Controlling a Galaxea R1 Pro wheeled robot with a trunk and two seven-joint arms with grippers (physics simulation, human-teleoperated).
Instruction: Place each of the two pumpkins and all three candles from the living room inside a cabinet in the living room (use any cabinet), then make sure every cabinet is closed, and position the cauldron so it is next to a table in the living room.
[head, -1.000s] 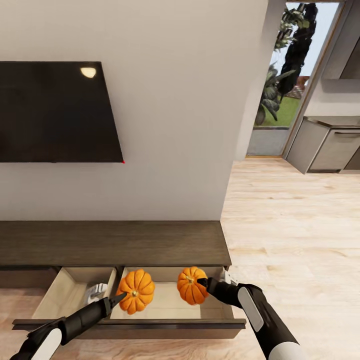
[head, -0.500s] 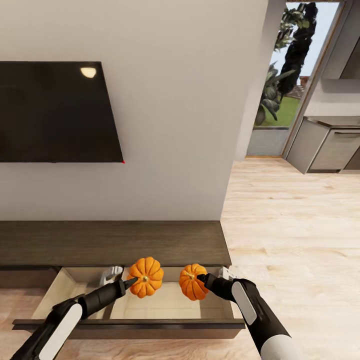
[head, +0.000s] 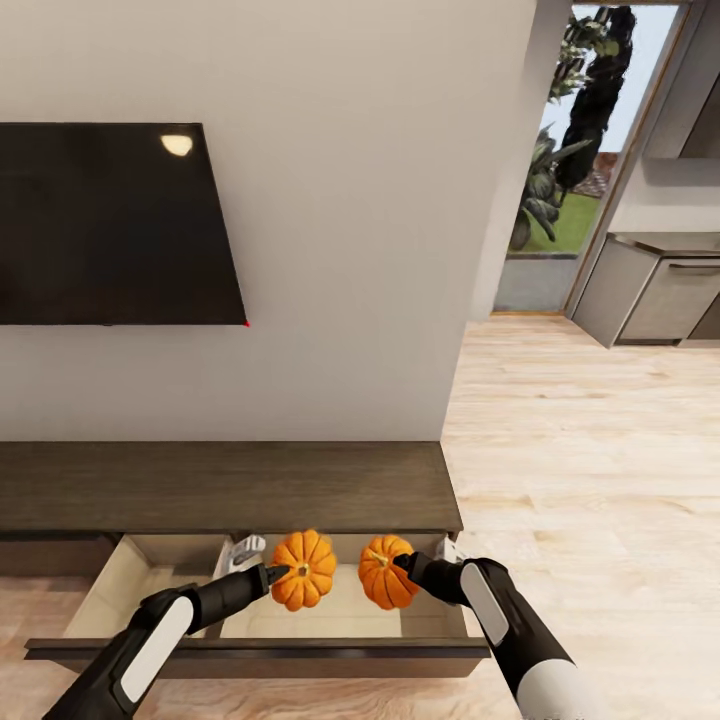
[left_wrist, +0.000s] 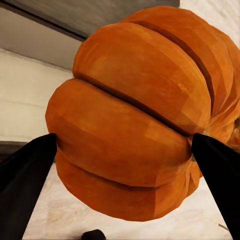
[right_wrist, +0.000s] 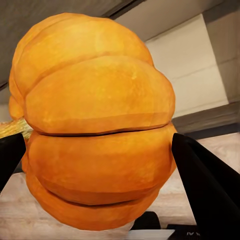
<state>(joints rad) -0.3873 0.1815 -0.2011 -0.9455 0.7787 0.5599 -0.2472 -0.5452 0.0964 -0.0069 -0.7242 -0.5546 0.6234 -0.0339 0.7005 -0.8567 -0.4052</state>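
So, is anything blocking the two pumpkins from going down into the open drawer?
Nothing visible. Both pumpkins, left and right, hang in the fingers above the pale floor of the open drawer; its bare floor lies below them.

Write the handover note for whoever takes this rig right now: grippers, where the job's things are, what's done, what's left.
Left gripper: shut on one round orange ribbed pumpkin, held over the open pale-wood drawer of the long low dark brown cabinet.
Right gripper: shut on the second orange pumpkin, held over the same drawer, beside the first.
Done: drawer pulled out, both pumpkins brought to it.
Left: release both pumpkins into the drawer, fetch and stow the three candles, shut every cabinet, put the cauldron next to the table.
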